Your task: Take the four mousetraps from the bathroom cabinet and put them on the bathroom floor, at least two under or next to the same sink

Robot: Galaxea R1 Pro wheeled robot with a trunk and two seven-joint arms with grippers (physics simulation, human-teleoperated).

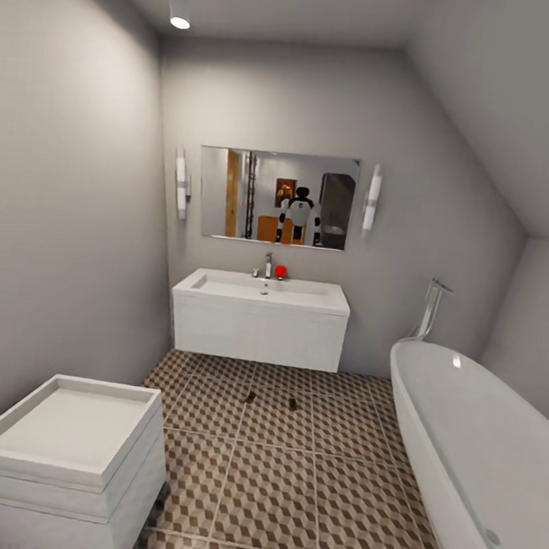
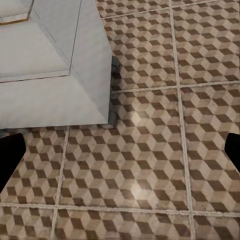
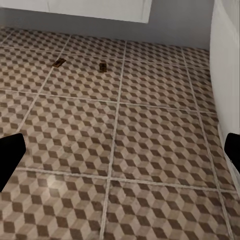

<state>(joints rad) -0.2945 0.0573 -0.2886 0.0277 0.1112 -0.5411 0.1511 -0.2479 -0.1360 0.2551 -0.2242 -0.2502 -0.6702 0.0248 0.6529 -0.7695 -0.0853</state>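
Head view: small bathroom, grey walls, sloped ceiling on the right. The bathroom floor (image 1: 288, 486) is cube-patterned tile in brown, beige and white with pale grout. A white bathtub (image 1: 475, 462) runs along the right wall. A white wall-hung sink (image 1: 259, 317) sits at the far wall, a mirror (image 1: 276, 197) above it, a red object (image 1: 281, 271) beside the tap. A white tray-topped drawer unit (image 1: 67, 464) stands near the left wall.

Two mousetraps lie on the tiles in front of the sink, not under it: one mousetrap (image 1: 250, 397) to the left, a second mousetrap (image 1: 292, 405) just right of it, near each other but apart. The right wrist view shows the same pair, (image 3: 59, 62) and (image 3: 103, 66), flat on the floor short of the sink's base.

Left gripper (image 2: 120, 150): dark fingertips at both frame edges, spread wide, nothing between them, over tile beside the drawer unit. Right gripper (image 3: 120, 152): fingertips likewise wide apart and empty, above bare tile near the tub wall.
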